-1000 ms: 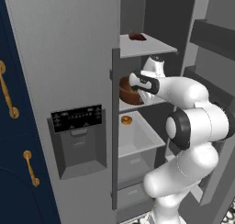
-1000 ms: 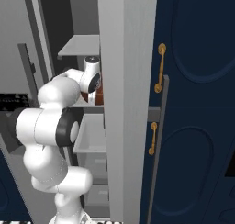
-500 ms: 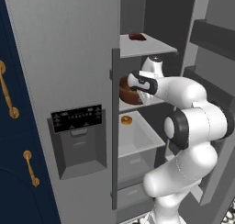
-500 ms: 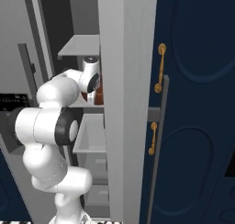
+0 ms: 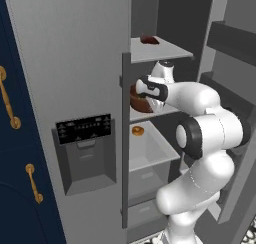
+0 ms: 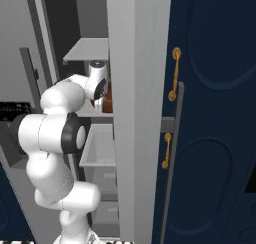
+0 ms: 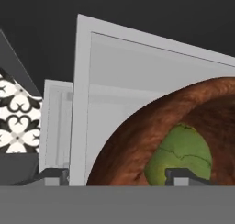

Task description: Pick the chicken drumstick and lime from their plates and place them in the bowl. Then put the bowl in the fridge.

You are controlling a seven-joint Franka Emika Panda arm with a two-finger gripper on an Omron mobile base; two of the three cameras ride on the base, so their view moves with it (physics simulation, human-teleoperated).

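Bowl (image 5: pixel 139 99) on fridge (image 5: pixel 90 68) middle shelf, center frame; lime (image 7: pixel 183 155) inside it. Gripper (image 7: pixel 119 176) at bowl rim, jaws apart, straddling the wall.

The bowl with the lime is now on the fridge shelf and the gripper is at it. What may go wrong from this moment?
1. The gripper is very close to the bowl, so pulling back carelessly may drag or tip it off the fridge shelf.
2. The lime lies loose inside and may roll if the bowl is bumped.
3. The arm reaches in past the open right door, so a wide swing may strike it.
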